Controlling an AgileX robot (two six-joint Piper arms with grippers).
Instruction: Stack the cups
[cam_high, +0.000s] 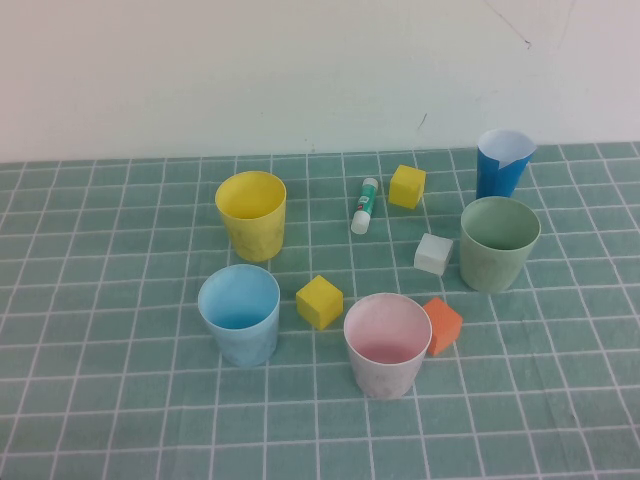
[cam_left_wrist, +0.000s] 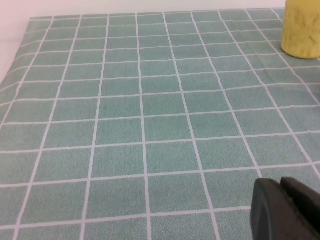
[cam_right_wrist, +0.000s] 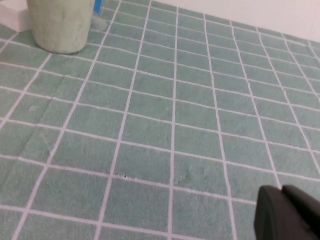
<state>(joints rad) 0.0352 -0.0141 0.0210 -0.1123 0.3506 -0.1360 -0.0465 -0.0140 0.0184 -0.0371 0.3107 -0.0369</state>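
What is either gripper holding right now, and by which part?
Nothing. The left gripper and right gripper show only at their wrist views' edges, above bare tablecloth; all five cups stand free on the table.

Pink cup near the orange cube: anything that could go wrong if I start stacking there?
1. The orange cube touches the pale pink plastic tumbler; a grasp there may knock it.
2. The yellow cube sits close to the light blue plastic tumbler, narrowing clearance.
3. Both end effectors, left and right, sit raised and far from the cups, absent from the high view.
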